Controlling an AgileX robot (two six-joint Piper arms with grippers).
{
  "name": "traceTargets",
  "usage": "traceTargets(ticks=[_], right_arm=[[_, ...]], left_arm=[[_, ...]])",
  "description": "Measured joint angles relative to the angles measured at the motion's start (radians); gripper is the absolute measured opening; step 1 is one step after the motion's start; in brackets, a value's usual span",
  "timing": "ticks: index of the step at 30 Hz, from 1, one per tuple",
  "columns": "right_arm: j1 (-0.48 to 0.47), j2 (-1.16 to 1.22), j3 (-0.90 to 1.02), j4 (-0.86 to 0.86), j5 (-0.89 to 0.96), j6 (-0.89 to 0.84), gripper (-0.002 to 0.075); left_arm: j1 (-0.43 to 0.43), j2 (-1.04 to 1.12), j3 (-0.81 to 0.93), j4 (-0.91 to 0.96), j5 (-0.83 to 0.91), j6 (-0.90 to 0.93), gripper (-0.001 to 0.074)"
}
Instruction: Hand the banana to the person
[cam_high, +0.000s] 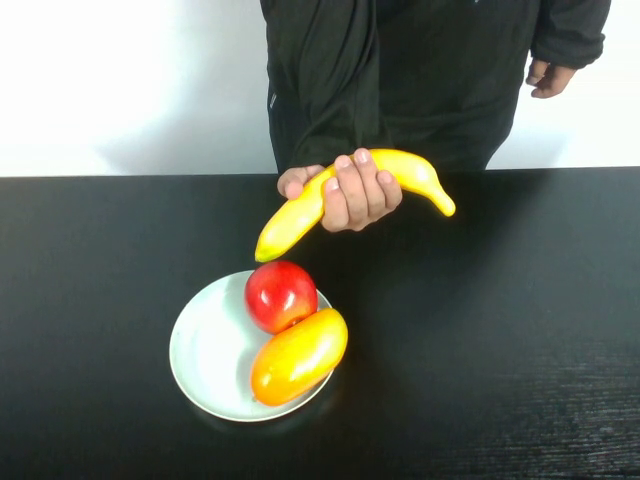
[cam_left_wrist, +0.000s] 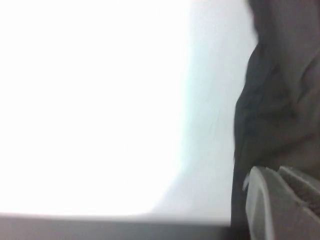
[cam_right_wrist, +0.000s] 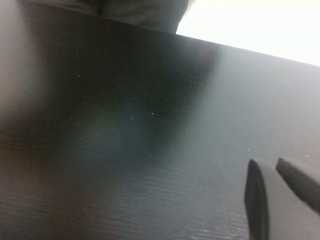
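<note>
The banana (cam_high: 400, 172) is long, curved and bright yellow. The person (cam_high: 420, 70), in a black long-sleeved top, stands behind the table and holds it in one bare hand (cam_high: 350, 190) above the table's far side. Neither arm shows in the high view. My left gripper (cam_left_wrist: 272, 172) shows only in the left wrist view, raised, shut and empty, with the person's black top (cam_left_wrist: 280, 100) behind it. My right gripper (cam_right_wrist: 267, 162) shows only in the right wrist view, raised over the bare black table (cam_right_wrist: 150, 125), shut and empty.
A white plate (cam_high: 205, 350) lies left of centre near the table's front. It holds a red apple (cam_high: 280, 295) and a plump orange-yellow oval fruit (cam_high: 298, 357). The person's other hand (cam_high: 550, 78) hangs at the far right.
</note>
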Motion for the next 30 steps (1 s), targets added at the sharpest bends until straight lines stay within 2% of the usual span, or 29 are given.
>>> traceTargets(ticks=[10,30], right_arm=[[0.000,0.000,0.000,0.000,0.000,0.000,-0.0009],[0.000,0.000,0.000,0.000,0.000,0.000,-0.0009]], left_arm=[[0.006,-0.006,0.003,0.057,0.472,0.000,-0.0002],[0.006,-0.006,0.002,0.075,0.495,0.000,-0.0003]])
